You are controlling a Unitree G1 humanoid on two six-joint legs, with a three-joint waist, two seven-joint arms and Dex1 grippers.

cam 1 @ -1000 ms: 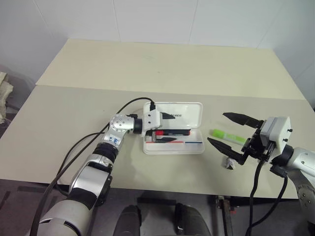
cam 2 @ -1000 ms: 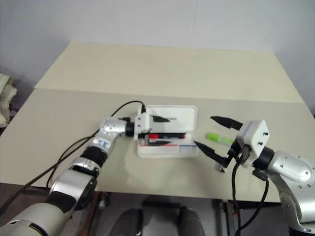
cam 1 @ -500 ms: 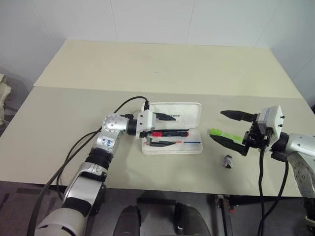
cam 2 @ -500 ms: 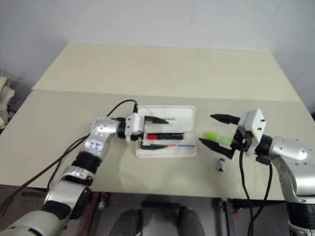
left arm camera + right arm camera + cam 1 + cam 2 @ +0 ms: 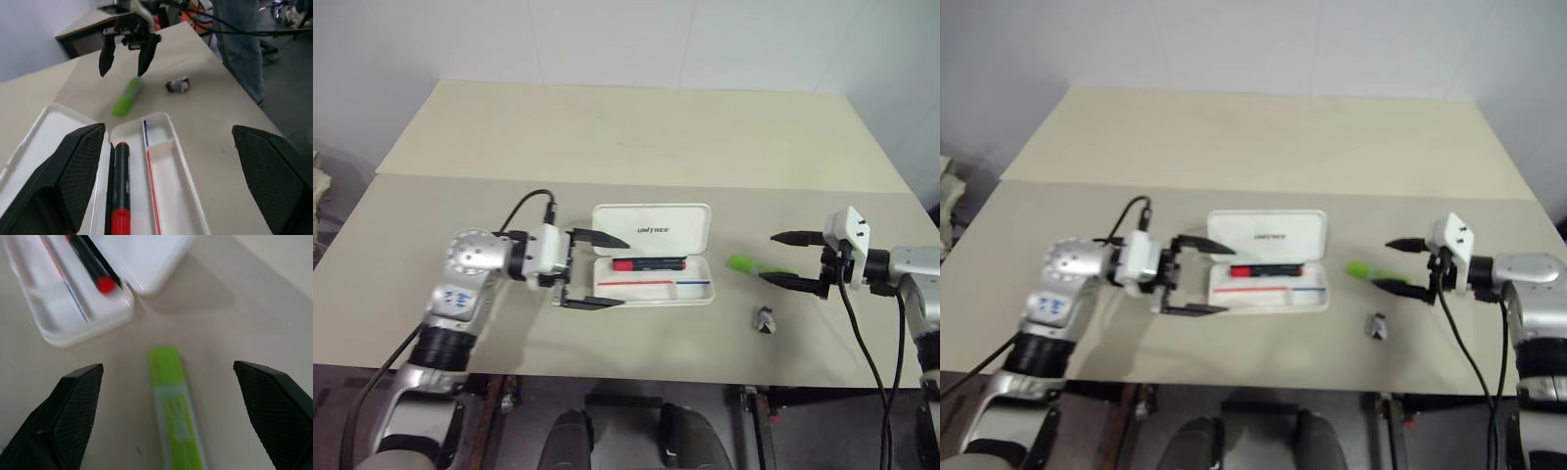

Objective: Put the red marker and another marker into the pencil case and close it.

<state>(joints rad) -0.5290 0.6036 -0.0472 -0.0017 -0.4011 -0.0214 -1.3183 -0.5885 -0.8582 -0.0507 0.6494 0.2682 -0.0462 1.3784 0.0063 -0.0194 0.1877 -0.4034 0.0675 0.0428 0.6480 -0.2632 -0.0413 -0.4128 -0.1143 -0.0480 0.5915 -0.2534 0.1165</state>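
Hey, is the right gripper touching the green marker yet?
Apart. The right wrist view shows the green marker lying on bare table between the right gripper's wide-open fingers, clear of both.

The stubby lime-green marker (image 5: 750, 264) lies on bare beige tabletop (image 5: 636, 147), open above and at 12 o'clock. At its 9 o'clock stands the open white plastic pencil case (image 5: 652, 255); at 5 o'clock, a small dark grey lump (image 5: 765, 319).
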